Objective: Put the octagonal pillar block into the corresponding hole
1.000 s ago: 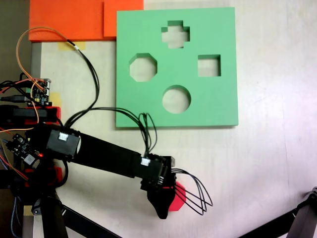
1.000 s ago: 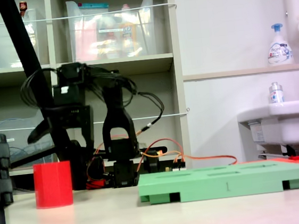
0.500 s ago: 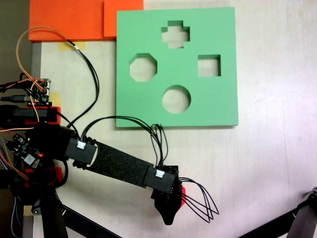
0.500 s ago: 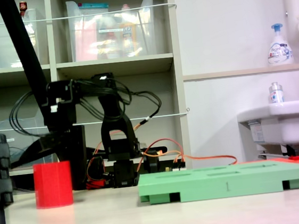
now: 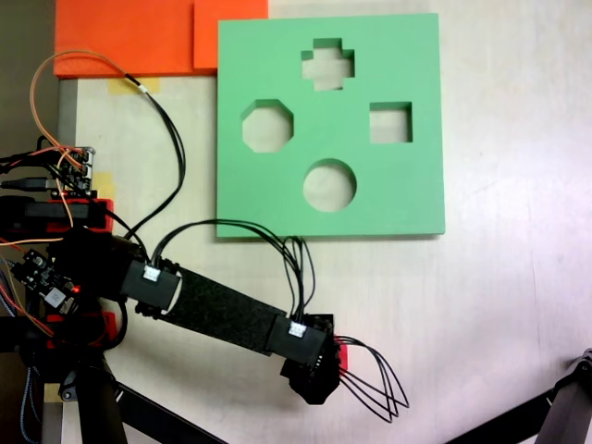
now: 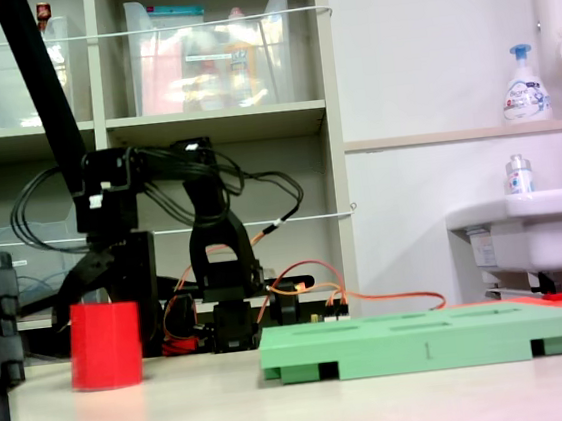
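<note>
The octagonal pillar block stands on the worktop near its lower edge in the top-down fixed view, well apart from the green foam board; in the side-on fixed view it leans slightly, its base touching the surface; from above only a red sliver shows beside the arm's wrist. The gripper is down over the block, one dark finger reaching its top edge; whether the jaws clasp it I cannot tell. The corresponding hole, eight-sided, lies near the board's left edge, empty; the board occupies the worktop's upper middle, orange sheets at the top left corner.
</note>
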{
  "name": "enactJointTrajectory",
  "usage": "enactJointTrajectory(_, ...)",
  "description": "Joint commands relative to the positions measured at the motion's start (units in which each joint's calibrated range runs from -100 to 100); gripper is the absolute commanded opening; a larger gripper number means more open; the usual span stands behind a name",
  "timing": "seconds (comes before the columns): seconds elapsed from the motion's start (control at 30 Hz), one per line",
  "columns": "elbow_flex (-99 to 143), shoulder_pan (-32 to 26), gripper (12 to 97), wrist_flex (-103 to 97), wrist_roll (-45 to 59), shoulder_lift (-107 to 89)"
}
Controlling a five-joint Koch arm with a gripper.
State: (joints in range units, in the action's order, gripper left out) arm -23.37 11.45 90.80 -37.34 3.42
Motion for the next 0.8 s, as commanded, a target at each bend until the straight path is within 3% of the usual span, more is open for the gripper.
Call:
enactJointTrajectory(0.0, -0.4, 0.1, 43.6, 2.3, 0.5, -0.1)
enactJointTrajectory(0.1, 0.1, 0.3, 38.5, 3.8, 0.5, -0.1)
enactJointTrajectory(0.37, 0.1, 0.2, 38.3, 7.6, 0.3, -2.3)
enactJointTrajectory(0.77, -0.1, -2.5, 38.3, 9.2, -1.8, -28.8)
